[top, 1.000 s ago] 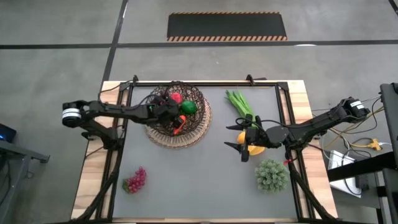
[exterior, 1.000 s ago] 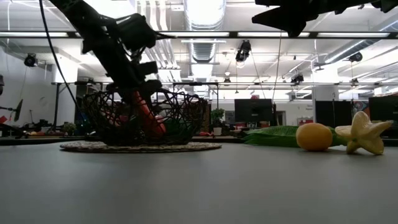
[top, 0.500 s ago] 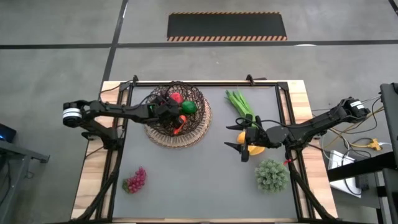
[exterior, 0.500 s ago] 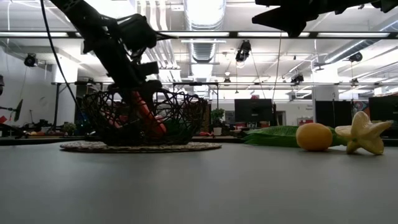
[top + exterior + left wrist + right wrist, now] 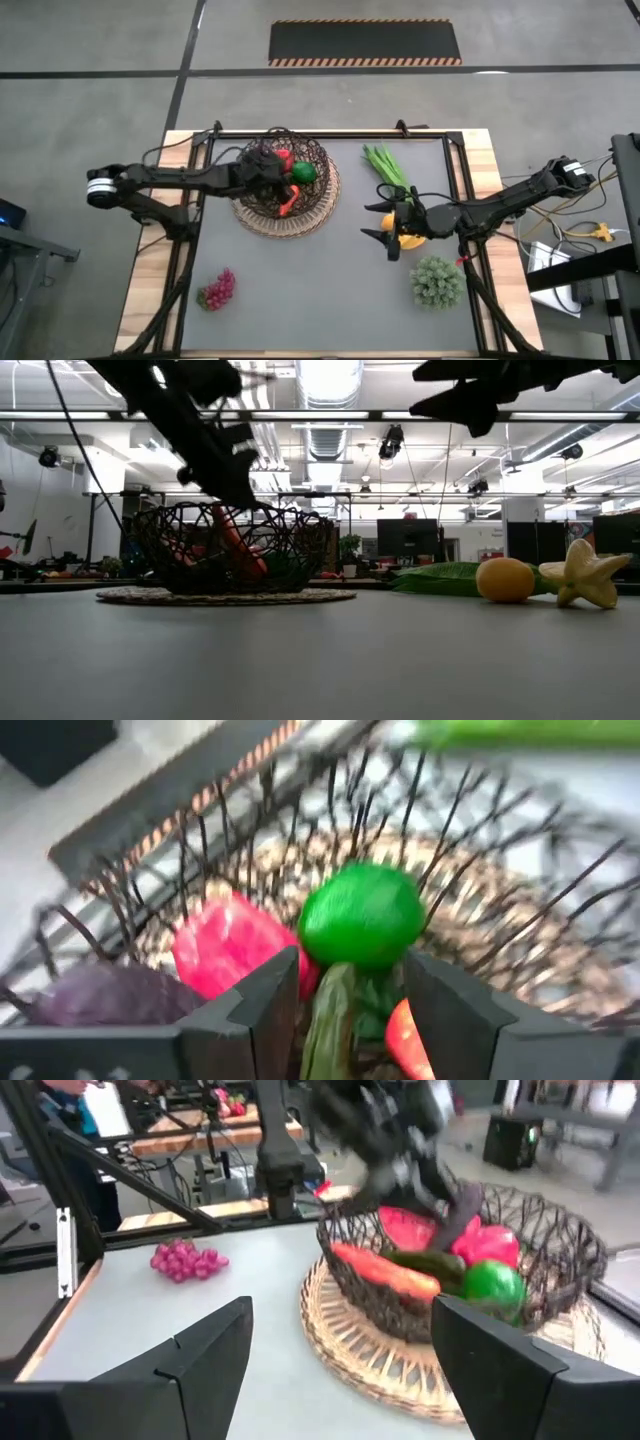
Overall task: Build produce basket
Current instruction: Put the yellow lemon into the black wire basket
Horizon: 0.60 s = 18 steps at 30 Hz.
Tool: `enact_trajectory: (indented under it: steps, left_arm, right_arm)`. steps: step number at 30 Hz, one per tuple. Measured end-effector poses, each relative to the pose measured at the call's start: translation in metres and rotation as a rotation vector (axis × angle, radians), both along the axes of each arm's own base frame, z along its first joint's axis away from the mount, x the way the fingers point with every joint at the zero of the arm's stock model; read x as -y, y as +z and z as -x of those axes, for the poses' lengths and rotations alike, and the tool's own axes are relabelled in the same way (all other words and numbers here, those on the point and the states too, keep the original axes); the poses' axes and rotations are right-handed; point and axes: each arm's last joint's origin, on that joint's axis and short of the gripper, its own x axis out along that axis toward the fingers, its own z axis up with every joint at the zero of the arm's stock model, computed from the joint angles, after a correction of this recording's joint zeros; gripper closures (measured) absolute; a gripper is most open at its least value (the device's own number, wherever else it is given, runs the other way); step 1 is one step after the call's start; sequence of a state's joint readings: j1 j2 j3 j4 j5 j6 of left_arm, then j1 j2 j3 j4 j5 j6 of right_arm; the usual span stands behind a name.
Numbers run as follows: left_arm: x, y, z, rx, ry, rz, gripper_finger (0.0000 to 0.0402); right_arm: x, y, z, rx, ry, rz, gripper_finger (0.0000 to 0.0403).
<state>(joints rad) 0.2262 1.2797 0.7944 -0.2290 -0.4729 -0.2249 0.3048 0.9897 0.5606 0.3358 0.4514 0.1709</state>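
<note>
Grapes (image 5: 186, 1258) show past the right end effector (image 5: 340, 1370), spread wide; the low view hides them. Left end effector (image 5: 345, 1010), open and empty, has risen above the basket (image 5: 320, 195).

A basket (image 5: 285, 185) sits at the table's (image 5: 320, 290) far left, holding a carrot (image 5: 385, 1272) and a pepper (image 5: 304, 171); grapes (image 5: 217, 289) lie near-left, stalks (image 5: 385, 165) far right.

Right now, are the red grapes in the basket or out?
Out. The red grapes lie on the table, apart from the basket.
</note>
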Motion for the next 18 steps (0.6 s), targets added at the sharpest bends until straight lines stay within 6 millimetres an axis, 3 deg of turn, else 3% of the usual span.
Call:
enact_trajectory:
  steps: [7, 14, 18]
  left_arm:
    - [0.037, 0.036, 0.012, 0.259, -0.122, -0.022, 0.0237]
    - [0.085, 0.046, 0.014, 0.516, -0.382, -0.141, 0.0237]
    - [0.101, 0.047, 0.016, 0.588, -0.469, -0.198, 0.0237]
  right_arm:
    - [0.003, -0.008, 0.002, -0.063, -0.078, -0.073, 0.0118]
    - [0.012, -0.018, 0.004, -0.183, -0.164, -0.187, 0.0118]
    - [0.017, -0.011, 0.005, -0.314, -0.186, -0.190, 0.0117]
